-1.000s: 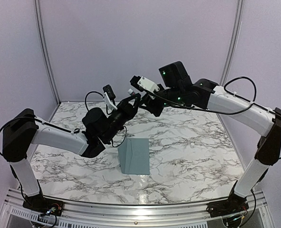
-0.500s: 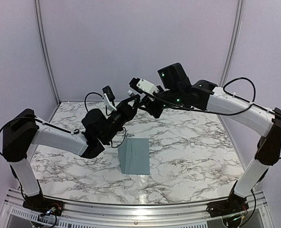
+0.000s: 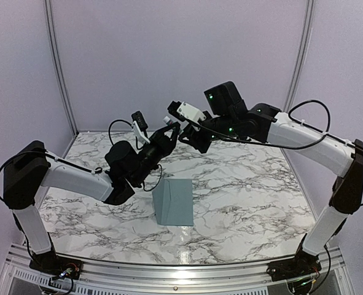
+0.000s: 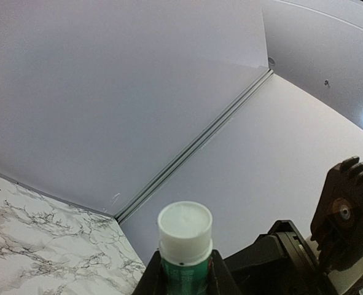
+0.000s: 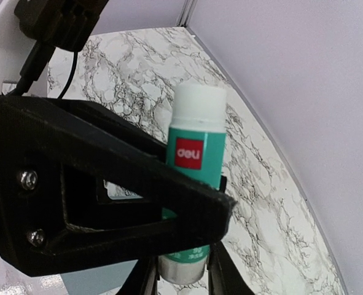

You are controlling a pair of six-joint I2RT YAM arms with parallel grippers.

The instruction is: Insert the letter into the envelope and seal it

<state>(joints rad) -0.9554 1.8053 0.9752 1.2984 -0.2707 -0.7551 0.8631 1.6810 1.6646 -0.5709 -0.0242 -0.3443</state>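
The blue-grey envelope (image 3: 173, 201) lies flat on the marble table, near the middle, flap not visibly raised. No cream letter shows in any view. Both grippers meet in the air above the far part of the table. A green glue stick (image 5: 195, 153) with a white cap (image 4: 184, 224) is between them. My left gripper (image 3: 166, 131) is shut on its green body (image 4: 184, 273). My right gripper (image 3: 181, 133) is part open round its silver bottom end (image 5: 181, 273). A left finger (image 5: 107, 153) crosses in front of the stick in the right wrist view.
The marble table (image 3: 249, 184) is ringed by pale lilac walls with metal corner posts (image 3: 57, 61). A metal rail (image 3: 169, 273) runs along the near edge by the arm bases. Black cables hang from both wrists.
Almost nothing. The right wrist has barely moved. The envelope has not moved.
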